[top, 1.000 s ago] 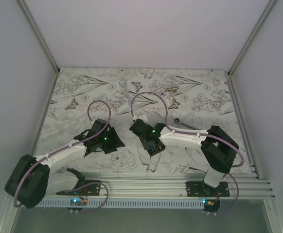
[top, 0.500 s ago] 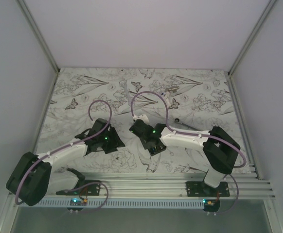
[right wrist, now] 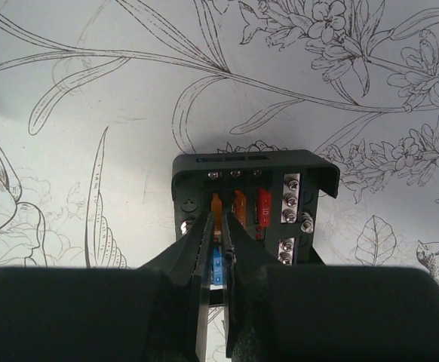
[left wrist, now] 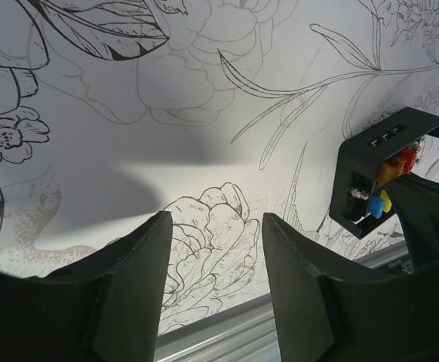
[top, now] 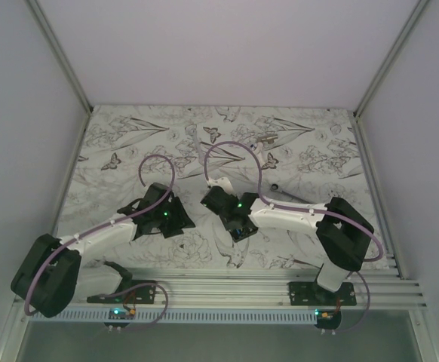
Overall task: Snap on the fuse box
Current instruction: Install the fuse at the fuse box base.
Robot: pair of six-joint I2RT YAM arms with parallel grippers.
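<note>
Floral, butterfly-printed table [top: 129, 151] — on it the fuse box [right wrist: 253, 192], open face up, coloured fuses showing.

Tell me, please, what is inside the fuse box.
Orange fuses, a red fuse, silver terminals; a blue fuse sits between the right end effector's fingers, which hide the fuse box's lower part.

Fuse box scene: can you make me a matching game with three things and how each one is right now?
1. left gripper
2. right gripper
3. fuse box

A. lies on the flowered table, fuses showing
B. open, holding nothing
C. nearly closed, blue fuse seen in the gap

Pairs: 1-B, 2-C, 3-A
</note>
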